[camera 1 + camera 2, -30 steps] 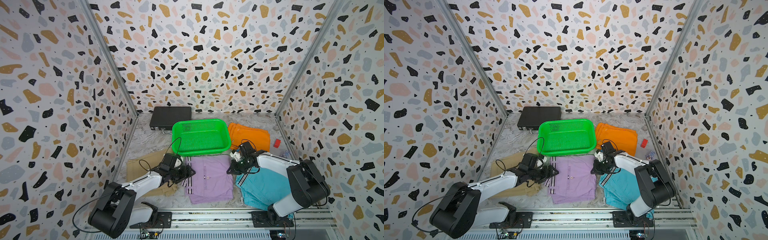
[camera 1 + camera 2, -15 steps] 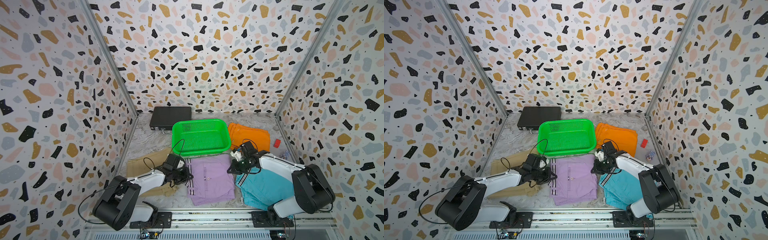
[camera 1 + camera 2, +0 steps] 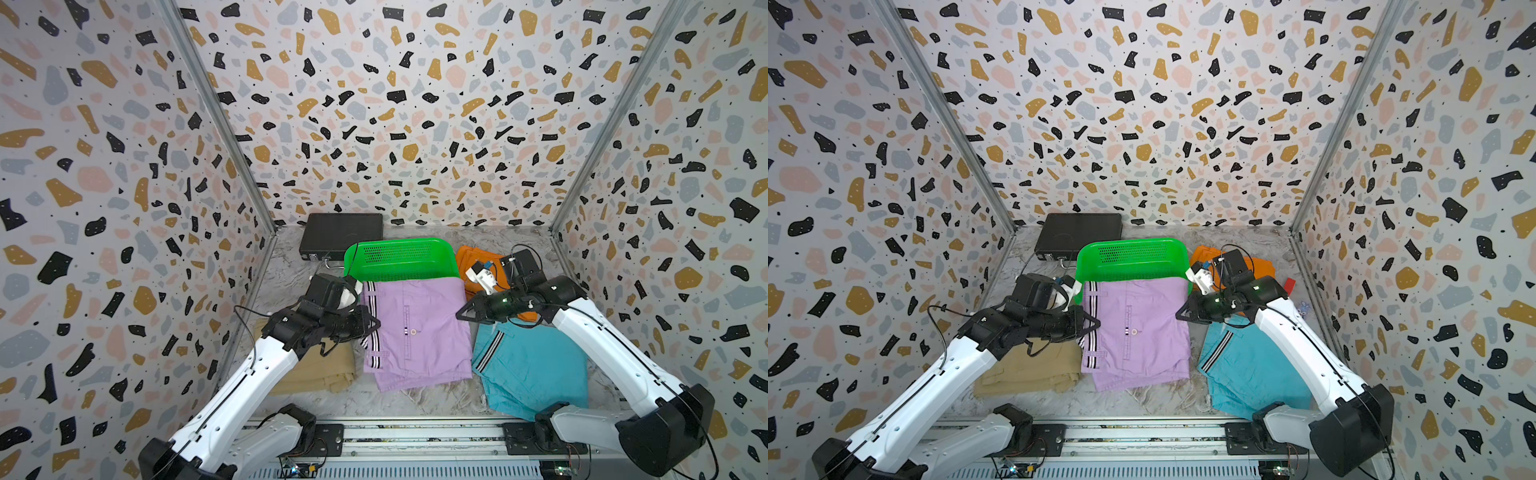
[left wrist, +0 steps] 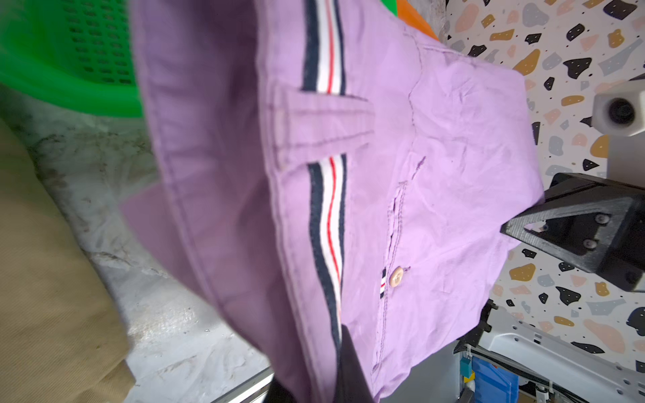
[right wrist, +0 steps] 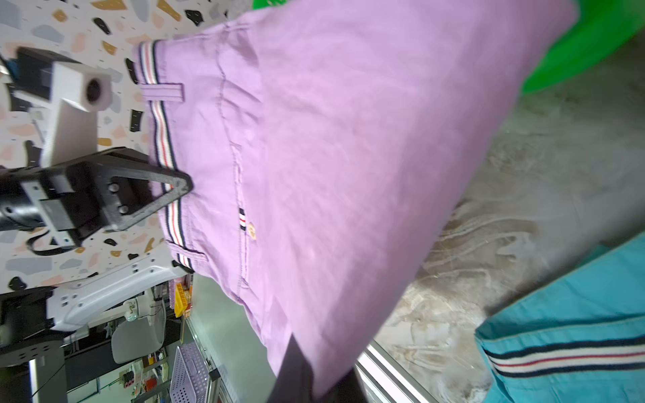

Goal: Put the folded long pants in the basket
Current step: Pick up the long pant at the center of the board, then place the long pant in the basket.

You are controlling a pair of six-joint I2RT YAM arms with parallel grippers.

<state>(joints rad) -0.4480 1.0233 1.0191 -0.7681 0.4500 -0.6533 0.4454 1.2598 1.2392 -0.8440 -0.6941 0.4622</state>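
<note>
on the marbled tabletop (image 3: 419, 405), in both top views, four folded long pants lie in front of the green basket (image 3: 399, 253): tan pants (image 3: 324, 370) on the robot's left, lilac pants (image 3: 415, 328) in the middle, turquoise pants (image 3: 532, 365) on the right, and orange pants (image 3: 466, 257) farther back, just beside the basket's right wall

the lilac pants are gripped from both sides. the left fingers (image 3: 366, 322) are pressed together on the striped waistband edge; the right wrist view shows their black triangular tip (image 5: 164, 188) pinching the stripe. the right fingers (image 3: 466, 311) are pressed together on the opposite plain edge, which the left wrist view shows as well (image 4: 544, 223)

in both wrist views the lilac cloth (image 4: 436, 174) hangs clear of the tabletop between the two grips, with the grey surface visible below it. its far edge reaches over the basket's near rim in a top view (image 3: 1133, 282), and its near end sags toward the rail; i cannot tell whether that end touches the tabletop

the basket (image 3: 1133, 253) stands upright, and the part of its inside not covered by the lilac cloth holds nothing. the tan pants (image 3: 1025, 370) lie partly under the left arm, the turquoise pants (image 3: 1254, 365) partly under the right arm, striped trim toward the lilac ones. the orange pants (image 3: 1260, 266) are partly hidden by the right wrist

a flat black case (image 3: 340, 232) sits at the back wall, just behind the basket's left corner
</note>
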